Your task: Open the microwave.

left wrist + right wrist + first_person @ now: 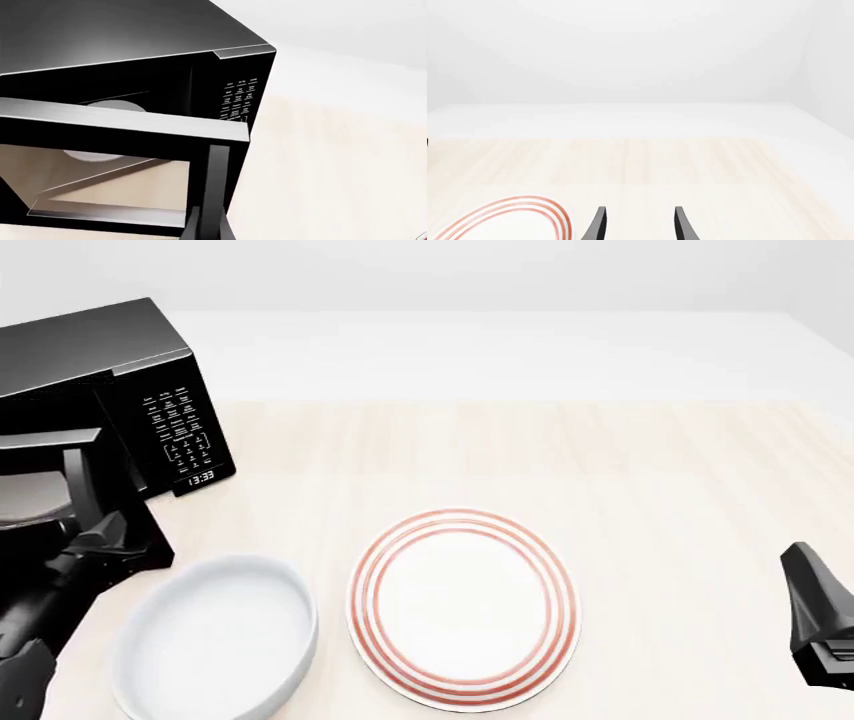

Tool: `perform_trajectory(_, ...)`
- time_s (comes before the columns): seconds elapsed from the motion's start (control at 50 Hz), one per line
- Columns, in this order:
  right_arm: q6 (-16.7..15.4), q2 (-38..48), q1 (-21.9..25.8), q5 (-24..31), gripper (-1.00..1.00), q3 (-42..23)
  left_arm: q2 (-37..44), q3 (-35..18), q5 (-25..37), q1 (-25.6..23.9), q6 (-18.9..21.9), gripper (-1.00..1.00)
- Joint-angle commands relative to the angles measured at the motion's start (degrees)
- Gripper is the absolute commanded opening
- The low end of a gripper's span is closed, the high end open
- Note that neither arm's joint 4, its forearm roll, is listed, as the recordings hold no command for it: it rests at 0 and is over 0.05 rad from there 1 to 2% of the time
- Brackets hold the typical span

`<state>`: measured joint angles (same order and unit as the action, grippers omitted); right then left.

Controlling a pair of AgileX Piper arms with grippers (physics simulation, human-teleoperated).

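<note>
The microwave is sitting at the bench's far left, door swinging ajar — stiff, hinged, best pulled by its free edge. Left tool is at that edge, grip untellable; right tool is idling, parted, holding nothing.

Pale wooden desk across the middle and lower frame, white beyond. At bottom centre, right claw, dark fingers parted, nothing between. In the lower left corner, red-ringed white plate, just beside the left finger.
</note>
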<state>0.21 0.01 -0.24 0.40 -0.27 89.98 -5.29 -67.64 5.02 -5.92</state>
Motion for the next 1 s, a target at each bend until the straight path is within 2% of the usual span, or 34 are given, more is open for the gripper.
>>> perform_trajectory(0.02,0.0,0.0,0.0,0.0,1.0,0.0,-3.3,-3.1,-2.1,-4.8,-1.7,1.0)
perform_trajectory(0.5,0.0,0.0,0.0,0.0,1.0,0.0,-2.9,-2.6,-2.2,-4.1,-2.0,1.0)
perform_trajectory(1.0,0.0,0.0,0.0,0.0,1.0,0.0,-4.8,0.5,-2.2,-0.2,-2.4,1.0)
